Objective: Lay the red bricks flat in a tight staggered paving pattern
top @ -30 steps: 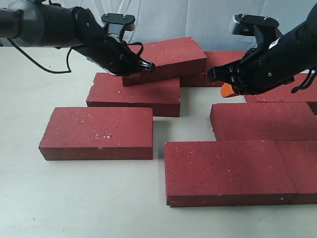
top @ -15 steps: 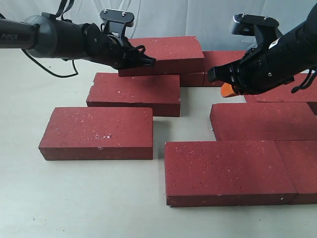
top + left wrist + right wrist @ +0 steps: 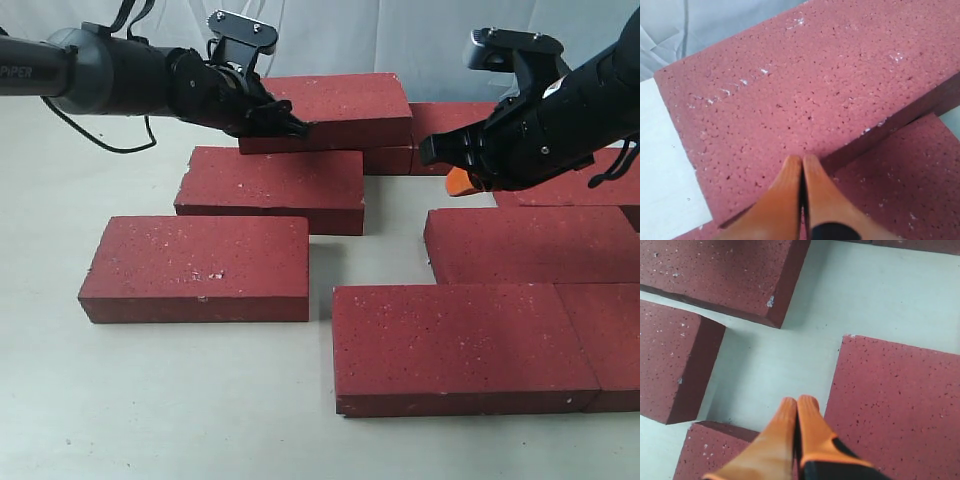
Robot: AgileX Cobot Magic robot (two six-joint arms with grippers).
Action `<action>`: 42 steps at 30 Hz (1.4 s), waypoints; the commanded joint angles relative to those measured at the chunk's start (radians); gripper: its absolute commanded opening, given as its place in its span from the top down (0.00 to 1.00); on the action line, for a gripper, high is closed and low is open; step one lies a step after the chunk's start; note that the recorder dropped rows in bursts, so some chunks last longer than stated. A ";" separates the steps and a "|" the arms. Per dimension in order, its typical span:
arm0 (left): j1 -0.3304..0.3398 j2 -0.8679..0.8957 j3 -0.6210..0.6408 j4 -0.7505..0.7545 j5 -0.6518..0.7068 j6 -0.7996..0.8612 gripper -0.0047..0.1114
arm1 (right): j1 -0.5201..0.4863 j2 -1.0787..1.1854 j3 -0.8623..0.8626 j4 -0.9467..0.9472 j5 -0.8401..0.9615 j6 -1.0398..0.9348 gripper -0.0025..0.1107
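- At the far left, my left gripper [image 3: 296, 128] has its orange fingers [image 3: 790, 172] pressed together, nothing between them. The tips lie on the top face of the far brick [image 3: 335, 103], at its near edge.
- The far brick [image 3: 790, 90] overlaps the second-row brick [image 3: 270, 182] beneath it, near edge resting on that one's far edge.
- On the right, my right gripper [image 3: 458, 183] also has its fingers pressed together and empty. It hangs over a bare gap of the table [image 3: 790, 355] between bricks; it does not touch the surface.
- The other red bricks lie flat: near-left brick [image 3: 195, 262] apart from the rest, near-middle brick [image 3: 452, 340] butted against a neighbour on its right, right brick [image 3: 530, 242] just behind it, more bricks at far right [image 3: 452, 118].
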 commanded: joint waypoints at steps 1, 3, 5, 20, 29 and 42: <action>-0.002 -0.014 -0.005 0.000 0.062 -0.004 0.96 | 0.000 -0.002 -0.006 -0.011 -0.007 -0.006 0.98; -0.002 -0.001 -0.005 -0.005 0.076 -0.004 0.96 | 0.000 -0.002 -0.006 -0.011 -0.008 -0.006 0.98; -0.002 0.009 -0.005 -0.005 0.078 -0.004 0.96 | 0.000 -0.002 -0.006 -0.011 -0.008 -0.006 0.98; -0.002 0.064 -0.005 0.095 -0.033 -0.001 0.96 | 0.000 -0.002 -0.006 -0.011 -0.008 -0.006 0.98; -0.002 0.068 -0.005 0.113 -0.086 -0.001 0.96 | 0.000 -0.002 -0.006 -0.011 -0.008 -0.006 0.98; -0.002 -0.051 -0.005 0.106 0.219 -0.003 0.96 | 0.000 -0.002 -0.006 -0.011 -0.049 -0.006 0.98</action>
